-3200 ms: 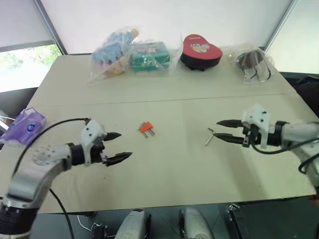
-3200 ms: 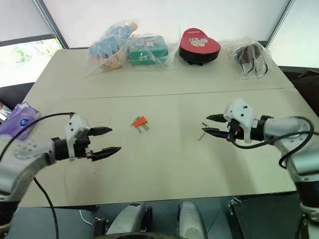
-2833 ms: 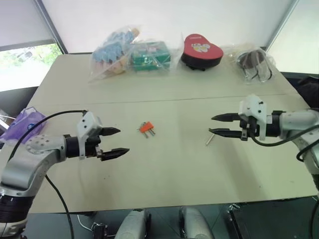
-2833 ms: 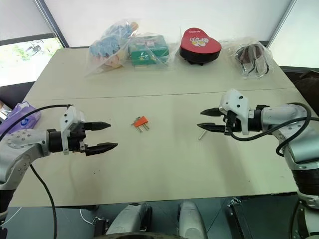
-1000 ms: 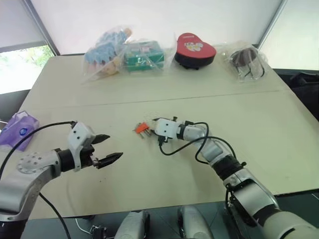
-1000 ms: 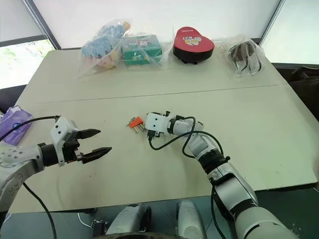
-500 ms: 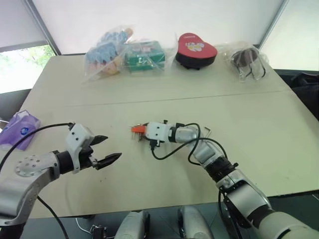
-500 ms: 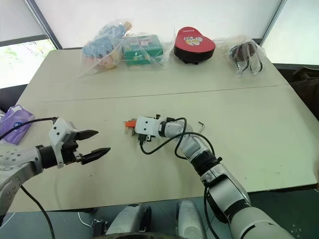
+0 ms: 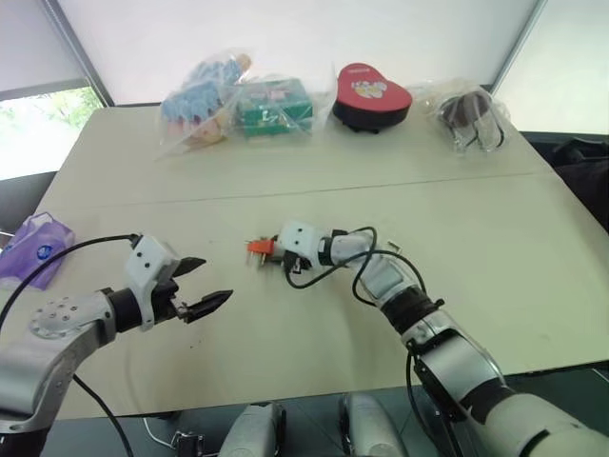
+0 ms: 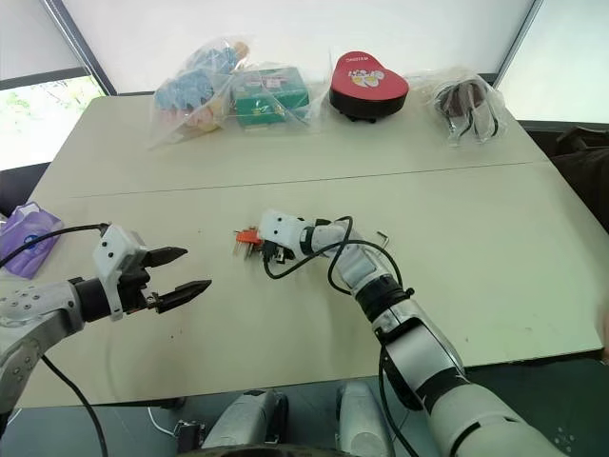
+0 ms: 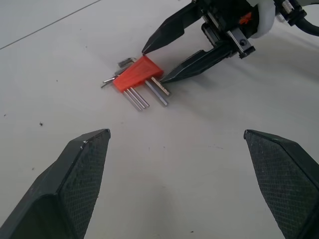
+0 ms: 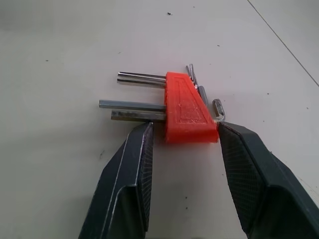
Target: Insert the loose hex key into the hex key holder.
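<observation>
The tabletop is carrying the hex key holder near its middle, and the right gripper is standing directly at it. Its fingers are parted, one on each side of the orange block's wide end, not yet clenched on it. The block's long axis is running straight away from this gripper. The left gripper is waiting wide open, well apart. The loose hex key is lying on the tabletop behind the right arm.
</observation>
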`<action>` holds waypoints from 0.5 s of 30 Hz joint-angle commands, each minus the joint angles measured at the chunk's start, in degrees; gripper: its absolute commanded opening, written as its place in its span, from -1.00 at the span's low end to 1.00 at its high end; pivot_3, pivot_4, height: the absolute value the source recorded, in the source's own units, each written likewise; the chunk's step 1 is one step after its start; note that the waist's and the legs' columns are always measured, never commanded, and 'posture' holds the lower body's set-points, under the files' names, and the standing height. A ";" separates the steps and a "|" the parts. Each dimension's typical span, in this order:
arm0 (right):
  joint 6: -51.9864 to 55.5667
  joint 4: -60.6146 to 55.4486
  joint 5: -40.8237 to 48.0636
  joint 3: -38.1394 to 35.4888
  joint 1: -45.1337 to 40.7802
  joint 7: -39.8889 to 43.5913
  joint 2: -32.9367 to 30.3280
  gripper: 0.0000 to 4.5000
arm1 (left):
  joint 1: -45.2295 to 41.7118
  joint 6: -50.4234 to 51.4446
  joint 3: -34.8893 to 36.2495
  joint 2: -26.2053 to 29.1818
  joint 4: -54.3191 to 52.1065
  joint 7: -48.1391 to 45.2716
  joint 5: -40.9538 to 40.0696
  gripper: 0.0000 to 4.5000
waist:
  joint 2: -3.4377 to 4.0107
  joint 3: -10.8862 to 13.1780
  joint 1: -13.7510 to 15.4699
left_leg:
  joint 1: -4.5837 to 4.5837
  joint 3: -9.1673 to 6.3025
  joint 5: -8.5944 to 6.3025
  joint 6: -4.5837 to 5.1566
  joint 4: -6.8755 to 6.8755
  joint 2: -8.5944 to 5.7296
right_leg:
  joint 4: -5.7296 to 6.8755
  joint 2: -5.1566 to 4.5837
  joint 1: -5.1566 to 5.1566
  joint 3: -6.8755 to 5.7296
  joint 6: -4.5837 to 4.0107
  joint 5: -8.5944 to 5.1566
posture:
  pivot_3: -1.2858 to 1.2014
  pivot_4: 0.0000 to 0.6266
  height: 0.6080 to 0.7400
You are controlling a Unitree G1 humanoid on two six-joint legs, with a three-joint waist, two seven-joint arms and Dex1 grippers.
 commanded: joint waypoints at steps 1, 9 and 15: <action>-0.88 2.11 0.63 -0.94 -2.47 0.22 0.80 -0.08 | -0.06 -0.39 0.81 -0.14 -2.00 0.06 -0.48 0.99 | 0.00 0.00 -0.03 | 0.00 0.00 0.00 0.00 0.00 0.00 | 0.00 0.00 0.00 0.00 0.00 0.00 | 0.03 -0.52 1.00; 0.85 5.11 1.10 -0.52 -3.28 4.65 1.13 -0.08 | -0.21 -0.71 0.66 -0.21 -1.72 -0.19 -0.10 0.99 | 0.01 -0.01 -0.22 | 0.01 0.00 0.00 0.00 0.00 0.00 | 0.00 0.00 0.00 0.00 0.00 0.00 | 0.03 -0.52 1.00; 1.81 2.73 1.83 -1.35 -2.72 5.75 0.62 -0.08 | 0.04 -0.89 0.89 -0.12 -1.74 -0.42 0.03 0.99 | 0.01 0.00 -0.95 | 0.01 -0.03 0.00 0.00 -0.02 0.00 | 0.02 0.00 0.00 -0.01 0.00 0.00 | 0.03 -0.52 1.00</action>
